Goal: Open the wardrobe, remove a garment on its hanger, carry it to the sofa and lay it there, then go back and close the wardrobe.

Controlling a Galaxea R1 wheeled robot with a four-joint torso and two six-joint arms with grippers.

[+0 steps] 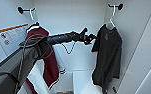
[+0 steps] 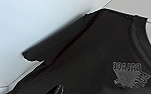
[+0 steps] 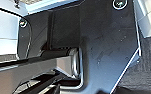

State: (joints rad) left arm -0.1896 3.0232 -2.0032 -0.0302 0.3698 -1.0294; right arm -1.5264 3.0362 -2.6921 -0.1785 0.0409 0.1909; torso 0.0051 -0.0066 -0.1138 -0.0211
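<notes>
The wardrobe stands open before me, white inside. The black garment hangs on its right side from a pale hanger hooked over a black peg. My left arm reaches in from the left. My left gripper hovers just beside the garment's near sleeve at shoulder height, its fingers looking spread with nothing between them. In the left wrist view the black garment looms close, showing a sleeve, the collar and a grey chest print.
A maroon jacket with white trim hangs from a second peg on the wardrobe's left side, partly behind my arm. A low white shelf sits at the bottom. A warning label is on the left inner wall. The right door stands open.
</notes>
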